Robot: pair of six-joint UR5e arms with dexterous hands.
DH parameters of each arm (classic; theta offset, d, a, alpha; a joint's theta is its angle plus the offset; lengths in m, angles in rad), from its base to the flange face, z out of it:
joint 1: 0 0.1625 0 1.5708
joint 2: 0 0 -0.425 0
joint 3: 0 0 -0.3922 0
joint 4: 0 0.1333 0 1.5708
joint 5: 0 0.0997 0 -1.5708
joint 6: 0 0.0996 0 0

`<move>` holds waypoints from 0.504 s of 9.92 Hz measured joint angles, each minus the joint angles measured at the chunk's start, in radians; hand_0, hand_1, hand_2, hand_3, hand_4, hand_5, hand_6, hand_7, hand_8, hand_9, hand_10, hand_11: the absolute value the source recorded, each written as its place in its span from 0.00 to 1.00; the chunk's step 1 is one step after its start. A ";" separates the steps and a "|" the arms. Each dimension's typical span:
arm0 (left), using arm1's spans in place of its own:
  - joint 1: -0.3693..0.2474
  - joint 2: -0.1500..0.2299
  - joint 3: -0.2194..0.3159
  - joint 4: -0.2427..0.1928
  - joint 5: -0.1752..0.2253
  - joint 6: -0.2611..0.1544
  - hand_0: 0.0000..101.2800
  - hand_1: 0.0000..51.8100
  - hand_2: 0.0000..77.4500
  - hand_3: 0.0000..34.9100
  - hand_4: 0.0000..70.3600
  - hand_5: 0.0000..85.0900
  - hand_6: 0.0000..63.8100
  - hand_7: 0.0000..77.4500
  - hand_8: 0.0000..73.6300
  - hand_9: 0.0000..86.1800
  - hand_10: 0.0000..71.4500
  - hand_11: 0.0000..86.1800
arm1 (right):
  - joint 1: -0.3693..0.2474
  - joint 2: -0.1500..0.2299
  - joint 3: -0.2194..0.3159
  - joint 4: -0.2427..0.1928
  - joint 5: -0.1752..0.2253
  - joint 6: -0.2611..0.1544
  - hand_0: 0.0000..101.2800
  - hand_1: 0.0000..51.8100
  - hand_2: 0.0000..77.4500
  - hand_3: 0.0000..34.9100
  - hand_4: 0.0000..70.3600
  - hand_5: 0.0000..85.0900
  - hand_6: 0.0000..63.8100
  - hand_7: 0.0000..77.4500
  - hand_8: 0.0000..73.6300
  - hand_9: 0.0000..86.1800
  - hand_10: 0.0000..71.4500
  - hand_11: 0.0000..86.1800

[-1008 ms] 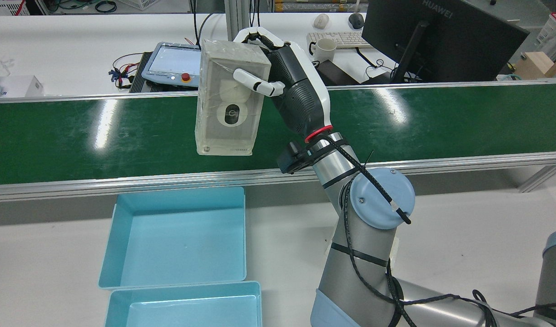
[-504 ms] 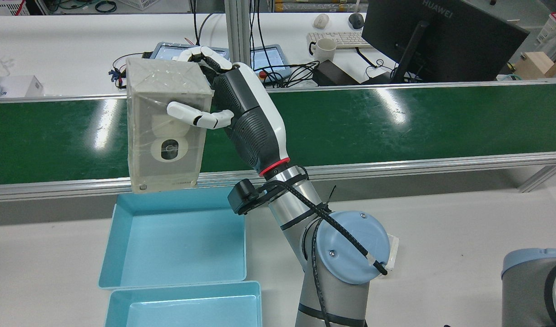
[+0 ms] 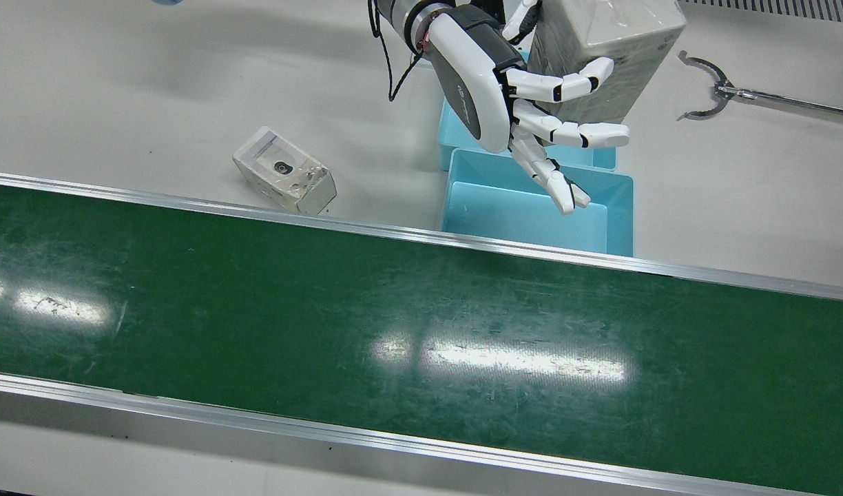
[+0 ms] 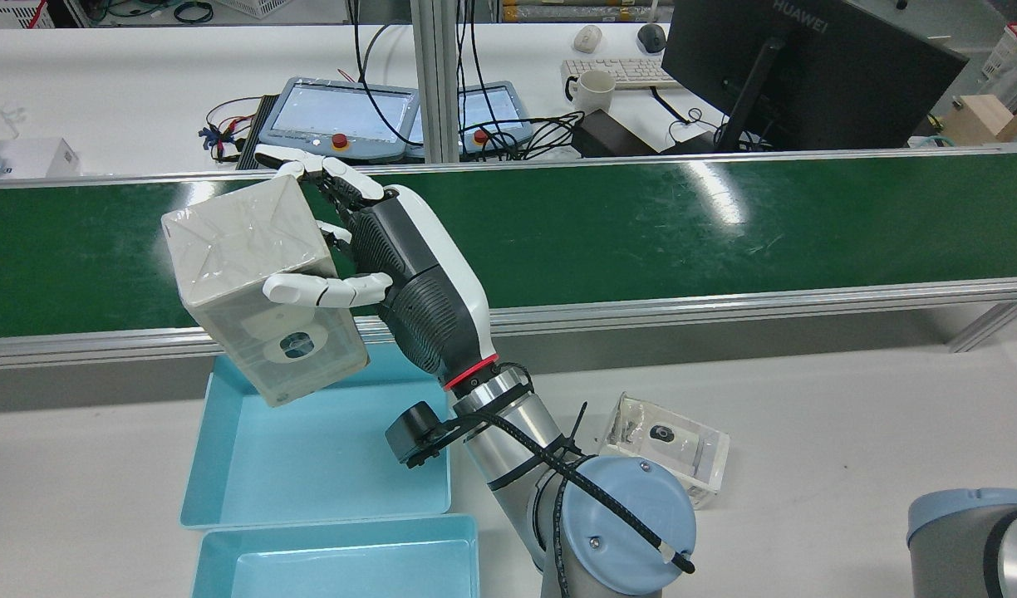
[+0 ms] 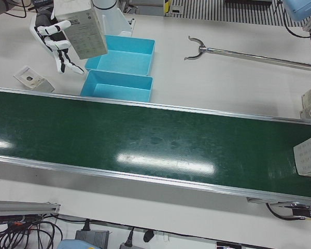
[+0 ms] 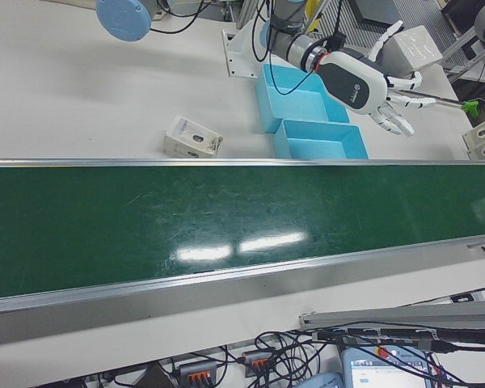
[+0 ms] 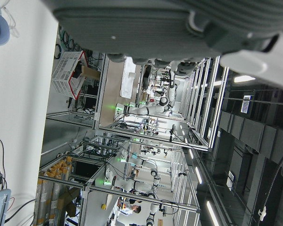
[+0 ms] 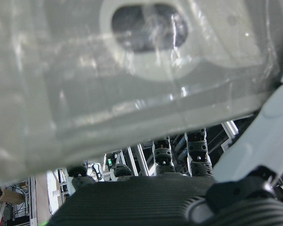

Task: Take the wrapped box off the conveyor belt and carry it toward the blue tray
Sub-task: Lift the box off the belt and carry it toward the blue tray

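Note:
My right hand (image 4: 409, 274) is shut on the wrapped box (image 4: 243, 241), a pale carton in clear film, and holds it in the air. The thumb lies across its front face and the fingers (image 4: 309, 166) reach behind it. The box is tilted and hangs above the far left corner of the blue tray (image 4: 326, 465) beside the green conveyor belt (image 4: 641, 224). From the front, the box (image 3: 614, 41) sits behind the hand (image 3: 476, 76), above the trays (image 3: 532, 213). It fills the right hand view (image 8: 132, 70). The left hand view shows a palm edge and the room beyond.
A second blue tray (image 4: 342, 565) adjoins the first on the near side. A smaller wrapped box (image 4: 670, 444) lies on the white table by the right arm. A long grabber tool (image 3: 711, 86) lies past the trays. More boxes (image 5: 308, 155) sit at the belt's end.
The right arm has swung the box left and back off the belt. It now hangs lower, over the tray's corner, and more tilted. The small box on the table has come into sight.

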 joint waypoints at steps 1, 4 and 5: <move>0.000 0.000 0.000 0.000 0.000 0.000 0.00 0.00 0.01 0.00 0.00 0.01 0.00 0.01 0.01 0.00 0.00 0.00 | 0.000 -0.002 0.002 0.001 0.000 0.000 0.37 0.14 0.19 0.85 0.36 0.51 0.09 0.27 0.01 0.03 0.14 0.19; 0.000 0.000 0.000 0.000 0.000 0.000 0.00 0.00 0.01 0.00 0.00 0.01 0.00 0.01 0.01 0.00 0.00 0.00 | -0.001 -0.006 0.006 0.000 -0.004 0.001 0.38 0.04 0.17 0.86 0.31 0.32 0.02 0.18 0.00 0.03 0.08 0.09; 0.000 0.000 0.000 0.000 0.000 0.000 0.00 0.00 0.01 0.00 0.00 0.01 0.00 0.01 0.01 0.01 0.01 0.00 | -0.001 -0.011 0.009 0.000 -0.005 0.001 0.38 0.12 0.15 0.86 0.31 0.07 0.00 0.16 0.01 0.02 0.06 0.08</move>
